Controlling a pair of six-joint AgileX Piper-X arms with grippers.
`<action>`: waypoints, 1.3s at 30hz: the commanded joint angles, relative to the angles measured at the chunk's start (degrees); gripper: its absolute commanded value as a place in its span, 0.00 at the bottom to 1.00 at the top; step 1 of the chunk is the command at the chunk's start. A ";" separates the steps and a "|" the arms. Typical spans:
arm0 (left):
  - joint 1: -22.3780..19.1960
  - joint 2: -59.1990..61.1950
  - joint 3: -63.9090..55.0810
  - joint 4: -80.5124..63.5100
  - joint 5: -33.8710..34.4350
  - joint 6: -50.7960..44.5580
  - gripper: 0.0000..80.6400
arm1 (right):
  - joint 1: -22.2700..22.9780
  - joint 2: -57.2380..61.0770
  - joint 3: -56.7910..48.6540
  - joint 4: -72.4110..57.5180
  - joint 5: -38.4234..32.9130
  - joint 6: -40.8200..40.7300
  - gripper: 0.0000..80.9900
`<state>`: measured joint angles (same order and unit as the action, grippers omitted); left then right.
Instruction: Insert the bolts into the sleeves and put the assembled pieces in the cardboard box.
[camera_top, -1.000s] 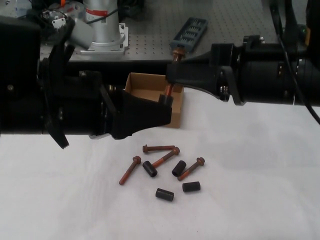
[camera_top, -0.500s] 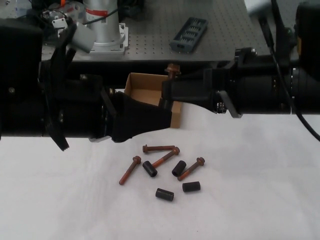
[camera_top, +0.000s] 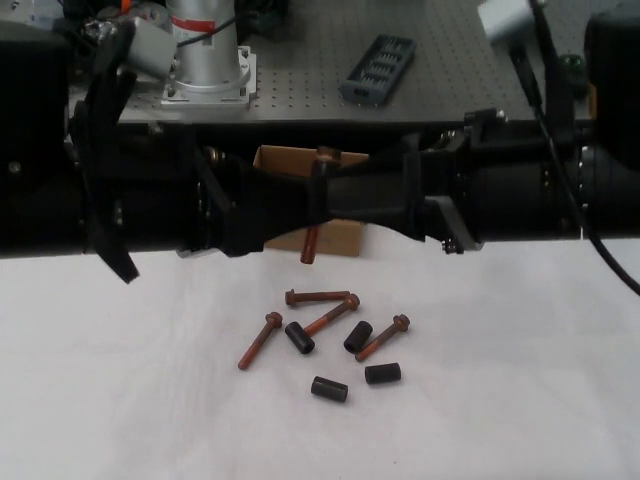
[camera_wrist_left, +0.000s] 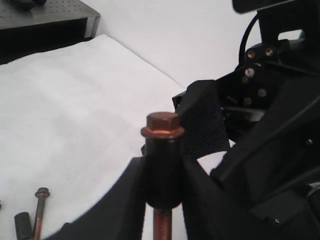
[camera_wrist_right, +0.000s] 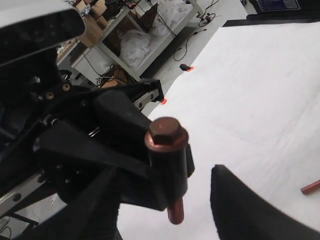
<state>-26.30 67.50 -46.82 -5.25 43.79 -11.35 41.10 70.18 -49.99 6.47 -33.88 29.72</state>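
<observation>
The left gripper (camera_wrist_left: 163, 175) is clenched on a black sleeve (camera_wrist_left: 162, 162) with a bolt (camera_wrist_left: 162, 125) seated through it, above the tabletop (camera_top: 520, 380) near the cardboard box (camera_top: 340, 240). The right gripper (camera_wrist_right: 166, 175) is released beside it. It is probably best to keep the piece upright while carrying it over the box.

White bench (camera_top: 120, 400): four loose bolts (camera_top: 258, 340), four black sleeves (camera_top: 328, 389) clustered; cardboard box (camera_top: 340, 240) behind.
</observation>
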 joint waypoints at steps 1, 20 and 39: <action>-0.02 -0.60 -1.01 -2.59 0.18 -0.27 0.01 | 0.12 -0.38 -0.13 0.50 -1.07 0.01 0.49; 4.22 21.27 -12.90 -5.13 -7.19 6.08 0.01 | -12.91 -7.98 -0.13 19.97 -1.60 -14.40 0.30; 7.19 66.16 -55.62 1.06 -13.25 6.23 0.01 | -19.10 -7.99 -0.13 21.49 -3.22 -16.92 0.04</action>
<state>-19.15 133.19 -100.43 -3.84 30.83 -6.01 22.22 62.94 -49.89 28.04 -36.25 13.35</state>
